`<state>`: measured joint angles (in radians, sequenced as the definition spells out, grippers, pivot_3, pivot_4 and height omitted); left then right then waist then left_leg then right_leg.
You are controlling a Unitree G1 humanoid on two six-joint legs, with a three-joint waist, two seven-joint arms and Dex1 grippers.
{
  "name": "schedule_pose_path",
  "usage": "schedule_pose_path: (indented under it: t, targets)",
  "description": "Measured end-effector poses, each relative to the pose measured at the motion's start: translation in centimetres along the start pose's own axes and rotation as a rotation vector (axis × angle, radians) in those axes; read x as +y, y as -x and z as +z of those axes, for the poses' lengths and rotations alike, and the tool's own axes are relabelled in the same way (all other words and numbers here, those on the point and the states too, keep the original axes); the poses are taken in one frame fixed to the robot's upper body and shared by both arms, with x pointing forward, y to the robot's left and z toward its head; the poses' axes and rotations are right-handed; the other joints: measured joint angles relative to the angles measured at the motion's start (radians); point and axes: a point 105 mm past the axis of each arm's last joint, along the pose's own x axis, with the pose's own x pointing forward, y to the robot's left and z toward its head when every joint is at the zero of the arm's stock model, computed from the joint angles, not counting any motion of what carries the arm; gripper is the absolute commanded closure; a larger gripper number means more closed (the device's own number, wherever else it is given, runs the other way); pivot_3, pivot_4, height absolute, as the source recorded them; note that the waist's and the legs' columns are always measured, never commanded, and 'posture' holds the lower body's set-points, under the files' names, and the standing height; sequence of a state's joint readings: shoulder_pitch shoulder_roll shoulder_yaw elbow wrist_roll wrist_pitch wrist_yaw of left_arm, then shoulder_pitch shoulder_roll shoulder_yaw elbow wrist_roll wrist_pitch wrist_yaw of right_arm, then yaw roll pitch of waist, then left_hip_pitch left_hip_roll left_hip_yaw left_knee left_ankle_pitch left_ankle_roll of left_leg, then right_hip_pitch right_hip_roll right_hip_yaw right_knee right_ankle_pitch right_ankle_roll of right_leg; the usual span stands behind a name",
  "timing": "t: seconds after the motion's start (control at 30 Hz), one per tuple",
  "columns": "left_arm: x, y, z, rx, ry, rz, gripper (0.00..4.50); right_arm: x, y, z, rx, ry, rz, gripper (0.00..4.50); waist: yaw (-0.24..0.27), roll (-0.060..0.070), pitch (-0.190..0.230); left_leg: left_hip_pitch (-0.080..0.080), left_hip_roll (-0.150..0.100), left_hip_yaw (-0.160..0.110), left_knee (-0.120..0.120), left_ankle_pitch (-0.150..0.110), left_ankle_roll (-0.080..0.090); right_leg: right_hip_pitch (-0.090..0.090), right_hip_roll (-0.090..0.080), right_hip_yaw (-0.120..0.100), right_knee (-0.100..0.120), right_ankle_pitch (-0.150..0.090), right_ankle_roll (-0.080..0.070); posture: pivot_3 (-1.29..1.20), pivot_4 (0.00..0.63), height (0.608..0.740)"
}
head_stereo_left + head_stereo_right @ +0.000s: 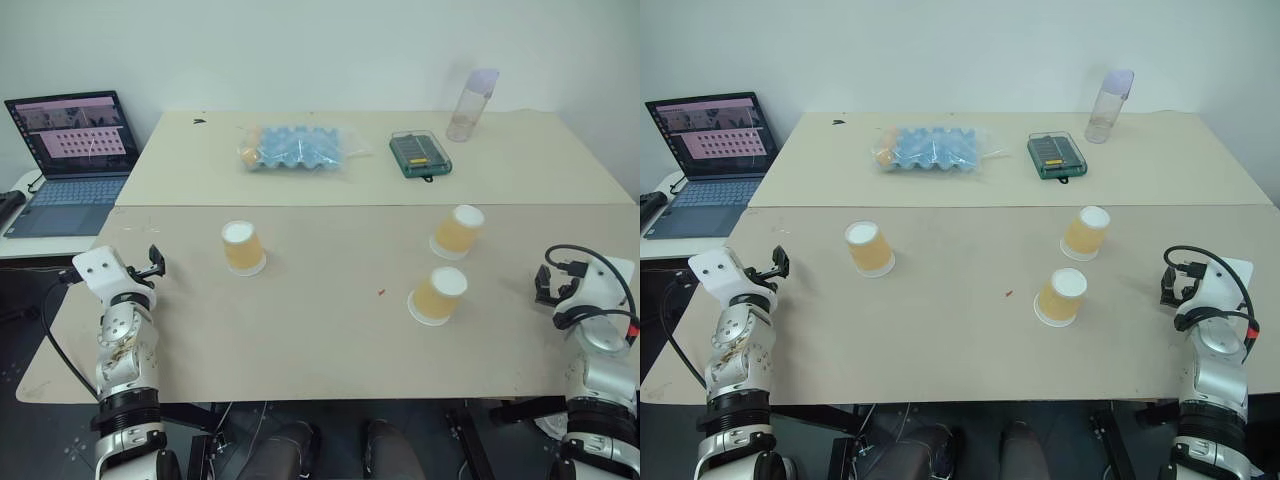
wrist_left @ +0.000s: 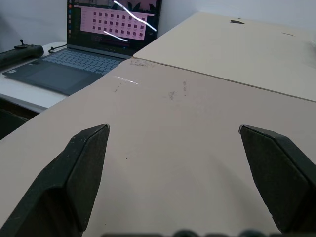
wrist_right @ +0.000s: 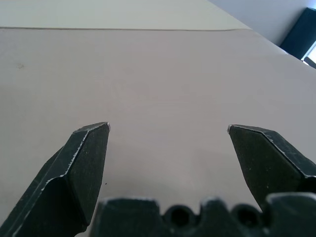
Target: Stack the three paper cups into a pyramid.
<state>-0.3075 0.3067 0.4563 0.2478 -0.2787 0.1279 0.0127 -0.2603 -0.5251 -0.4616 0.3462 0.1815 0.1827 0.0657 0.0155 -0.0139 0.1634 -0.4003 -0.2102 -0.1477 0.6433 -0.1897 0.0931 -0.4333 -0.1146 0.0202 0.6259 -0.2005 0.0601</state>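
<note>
Three orange-tan paper cups stand upside down and apart on the near table [image 1: 320, 340]: one at the left [image 1: 243, 248], one at the right rear [image 1: 458, 231], one in front of it [image 1: 438, 295]. No cup rests on another. My left gripper [image 2: 173, 129] hovers open over the table's left edge, well left of the left cup, with nothing between its fingers. My right gripper [image 3: 168, 128] stands open near the right edge, to the right of the front right cup, also empty.
On the far table lie a blue egg tray in plastic wrap [image 1: 295, 147], a green case [image 1: 419, 154] and a tall translucent bottle [image 1: 472, 105]. An open laptop [image 1: 72, 160] sits on a side table at the left.
</note>
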Motion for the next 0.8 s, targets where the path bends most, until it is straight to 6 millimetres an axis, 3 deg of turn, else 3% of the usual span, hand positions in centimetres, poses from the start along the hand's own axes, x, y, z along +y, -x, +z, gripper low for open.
schedule_pose_path:
  t: [0.1,0.2,0.33,0.4,0.5,0.6,0.67,0.8]
  targets:
    - [-0.2,-0.1,0.1,-0.004,0.006,-0.013,0.0,0.0,0.0,0.0,0.001,0.0,0.0,0.04,0.0,0.0,0.0,0.0,0.0,0.0,0.0,0.0,0.0,0.0,0.0,0.0,0.0,0.0,0.0,0.0,0.15,0.74]
    - [-1.6,-0.7,2.6,-0.062,0.051,-0.135,0.0,0.3,0.0,-0.1,0.002,0.003,0.013,0.04,0.0,0.0,0.0,-0.002,0.0,0.0,0.0,0.001,-0.001,-0.002,0.0,0.0,0.001,0.001,-0.001,0.0,0.15,0.74]
    - [-7.0,1.4,9.5,-0.229,0.047,-0.5,0.0,0.6,0.0,-0.1,0.004,0.004,0.029,0.04,-0.001,0.0,0.0,-0.003,0.0,0.001,0.0,0.001,-0.001,-0.003,0.0,0.0,0.0,0.001,-0.001,0.0,0.15,0.74]
    - [-10.1,3.9,11.0,-0.239,0.041,-0.7,0.0,0.6,0.0,-0.1,0.005,0.003,0.032,0.04,-0.004,0.0,0.0,-0.003,0.0,0.002,0.0,0.001,-0.001,-0.004,0.0,0.002,0.0,0.001,-0.001,0.0,0.15,0.74]
    - [-14.9,10.2,9.6,-0.108,-0.029,-1.102,0.0,0.5,0.0,-0.2,0.007,0.002,0.034,0.04,-0.011,0.001,0.0,-0.002,0.001,0.007,-0.002,0.004,-0.007,-0.005,0.002,0.007,0.001,0.001,-0.001,0.0,0.15,0.74]
    - [-16.5,15.3,7.1,0.066,-0.082,-1.376,0.0,0.4,0.0,0.0,0.004,0.012,0.052,0.04,-0.018,0.003,0.001,0.001,0.005,0.015,-0.004,-0.001,0.001,-0.005,0.004,0.015,0.003,0.001,-0.002,0.0,0.15,0.74]
    - [-16.5,16.6,6.0,0.132,-0.114,-1.456,0.0,-0.1,0.0,0.8,-0.008,0.038,0.087,0.04,-0.017,0.007,0.002,0.002,0.007,0.018,-0.004,0.0,0.0,-0.004,0.006,0.017,0.002,0.001,-0.002,0.0,0.15,0.74]
    - [-16.3,17.2,4.3,0.197,-0.163,-1.499,0.0,-1.3,1.2,3.1,-0.036,0.134,0.225,0.04,-0.01,0.012,0.002,0.005,0.011,0.022,-0.004,0.0,0.0,0.0,0.004,0.019,0.001,-0.003,0.005,0.0,0.15,0.74]
